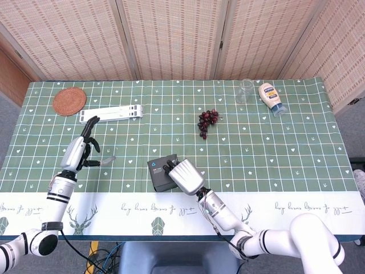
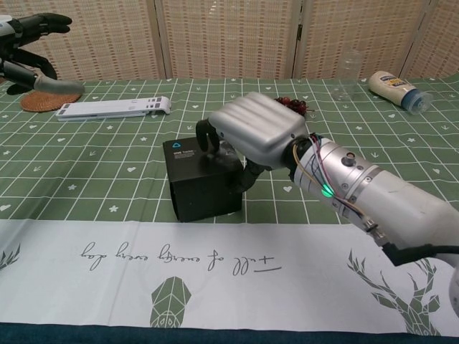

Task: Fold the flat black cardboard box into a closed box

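- Black cardboard box (image 1: 160, 173) (image 2: 202, 180): it is standing as a closed cube on the green checked tablecloth (image 1: 285, 142) (image 2: 107, 172), near the front, just behind the white printed border strip (image 1: 131, 206) (image 2: 215, 272). A small blue mark and white lettering are showing on its top face.
- My right hand (image 1: 186, 176) (image 2: 258, 130): I am laying it over the right part of the box top, palm down. My fingers (image 2: 209, 136) are curling down onto the top face, and my thumb is pressing the box's right side. I am gripping the box from above.
- My left hand (image 1: 78, 153) (image 2: 29, 46): I am holding it up above the cloth, well apart from the box to the left, with fingers spread and nothing in them.
- White flat stand (image 1: 110, 113) (image 2: 115, 107): it is lying lengthwise behind my left hand.
- Woven round coaster (image 1: 69, 101) (image 2: 39, 102): it is sitting at the far left corner, just beside the stand's left end.
- Bunch of dark grapes (image 1: 207, 121) (image 2: 292, 105): it is lying mid-table, behind my right hand.
- Clear glass (image 1: 245, 91) (image 2: 349, 72): it is standing upright toward the far right.
- Mayonnaise bottle (image 1: 271, 98) (image 2: 396, 89): it is lying on its side just beside the glass, to the right.
- Reed folding screen (image 1: 171, 34) (image 2: 229, 36): it is standing behind the table.
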`<state>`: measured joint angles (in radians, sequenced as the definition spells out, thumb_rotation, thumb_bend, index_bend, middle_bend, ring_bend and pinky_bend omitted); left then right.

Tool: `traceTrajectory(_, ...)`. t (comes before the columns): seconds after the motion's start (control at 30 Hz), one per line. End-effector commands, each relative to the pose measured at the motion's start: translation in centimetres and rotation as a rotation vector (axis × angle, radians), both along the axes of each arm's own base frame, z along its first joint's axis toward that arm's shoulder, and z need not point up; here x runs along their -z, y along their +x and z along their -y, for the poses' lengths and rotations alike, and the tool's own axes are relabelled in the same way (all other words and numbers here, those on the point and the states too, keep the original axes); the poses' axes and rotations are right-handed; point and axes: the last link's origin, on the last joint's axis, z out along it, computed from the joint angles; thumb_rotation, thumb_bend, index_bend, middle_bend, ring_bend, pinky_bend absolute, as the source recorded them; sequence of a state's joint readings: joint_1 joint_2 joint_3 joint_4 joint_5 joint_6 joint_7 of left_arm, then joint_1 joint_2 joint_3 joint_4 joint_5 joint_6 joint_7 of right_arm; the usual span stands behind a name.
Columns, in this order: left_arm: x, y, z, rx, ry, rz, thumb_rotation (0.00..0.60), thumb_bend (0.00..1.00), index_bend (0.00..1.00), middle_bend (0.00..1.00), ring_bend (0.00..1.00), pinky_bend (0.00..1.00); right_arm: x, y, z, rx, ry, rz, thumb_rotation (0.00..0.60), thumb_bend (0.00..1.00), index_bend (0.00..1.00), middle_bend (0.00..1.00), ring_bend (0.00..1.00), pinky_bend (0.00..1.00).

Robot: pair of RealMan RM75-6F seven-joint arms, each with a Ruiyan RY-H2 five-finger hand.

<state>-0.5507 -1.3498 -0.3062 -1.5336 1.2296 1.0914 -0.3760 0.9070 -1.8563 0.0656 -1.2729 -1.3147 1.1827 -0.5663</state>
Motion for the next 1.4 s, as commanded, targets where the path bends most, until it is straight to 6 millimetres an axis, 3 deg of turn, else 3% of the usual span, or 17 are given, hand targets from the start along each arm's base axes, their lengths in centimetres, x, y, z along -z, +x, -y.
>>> traceTrajectory(0.03, -0.1, 0.0, 0.1, 0.002, 0.000, 0.002, 0.600, 0.07, 0.00, 0.00, 0.57, 0.87, -0.1, 0.0, 0.0, 0.000, -0.001, 0.003, 0.600, 0.12, 0.38, 0.45, 0.73, 1.00)
traceTrajectory(0.17, 0.1, 0.0, 0.3, 0.007, -0.007, -0.010, 0.600, 0.07, 0.00, 0.00, 0.57, 0.87, -0.8, -0.1, -0.3, 0.002, -0.007, 0.017, 0.600, 0.12, 0.37, 0.40, 0.73, 1.00)
traceTrajectory(0.3, 0.0, -0.1, 0.9, 0.021, -0.002, -0.045, 0.600, 0.07, 0.00, 0.00, 0.51, 0.83, -2.9, -0.7, -1.1, 0.031, -0.020, 0.017, 0.600, 0.12, 0.24, 0.32, 0.73, 1.00)
traceTrajectory(0.4, -0.4, -0.4, 1.7, 0.036, 0.030, -0.118, 0.600, 0.07, 0.00, 0.00, 0.32, 0.71, -5.4, -1.6, -1.8, 0.065, -0.038, 0.038, 0.600, 0.12, 0.22, 0.31, 0.72, 1.00)
traceTrajectory(0.47, -0.6, -0.7, 2.1, 0.035, 0.050, -0.150, 0.600, 0.07, 0.00, 0.00, 0.24, 0.64, -6.7, -2.4, -2.2, 0.086, -0.048, 0.043, 0.600, 0.12, 0.22, 0.31, 0.72, 1.00)
traceTrajectory(0.6, -1.5, -2.1, 3.3, 0.008, 0.097, -0.303, 0.600, 0.07, 0.00, 0.00, 0.15, 0.44, -10.5, -5.0, -3.3, 0.172, -0.061, 0.073, 0.600, 0.12, 0.22, 0.31, 0.66, 1.00)
traceTrajectory(0.7, -2.2, -2.8, 4.3, -0.014, 0.144, -0.388, 0.600, 0.07, 0.00, 0.00, 0.11, 0.37, -13.1, -6.9, -4.2, 0.212, -0.084, 0.085, 0.600, 0.12, 0.22, 0.31, 0.60, 0.93)
traceTrajectory(0.83, -3.2, -3.7, 5.7, -0.030, 0.182, -0.476, 0.600, 0.07, 0.00, 0.00, 0.11, 0.36, -16.1, -10.0, -5.2, 0.258, -0.131, 0.100, 0.600, 0.13, 0.22, 0.32, 0.46, 0.78)
traceTrajectory(1.07, -4.7, -5.4, 8.7, -0.056, 0.251, -0.583, 0.600, 0.07, 0.00, 0.00, 0.11, 0.36, -21.2, -15.6, -7.6, 0.367, -0.170, 0.130, 0.600, 0.15, 0.22, 0.34, 0.44, 0.72)
traceTrajectory(1.4, -6.0, -7.2, 13.1, -0.125, 0.294, -0.672, 0.600, 0.07, 0.00, 0.00, 0.10, 0.35, -24.9, -21.8, -11.2, 0.511, -0.281, 0.172, 0.600, 0.15, 0.22, 0.34, 0.37, 0.60)
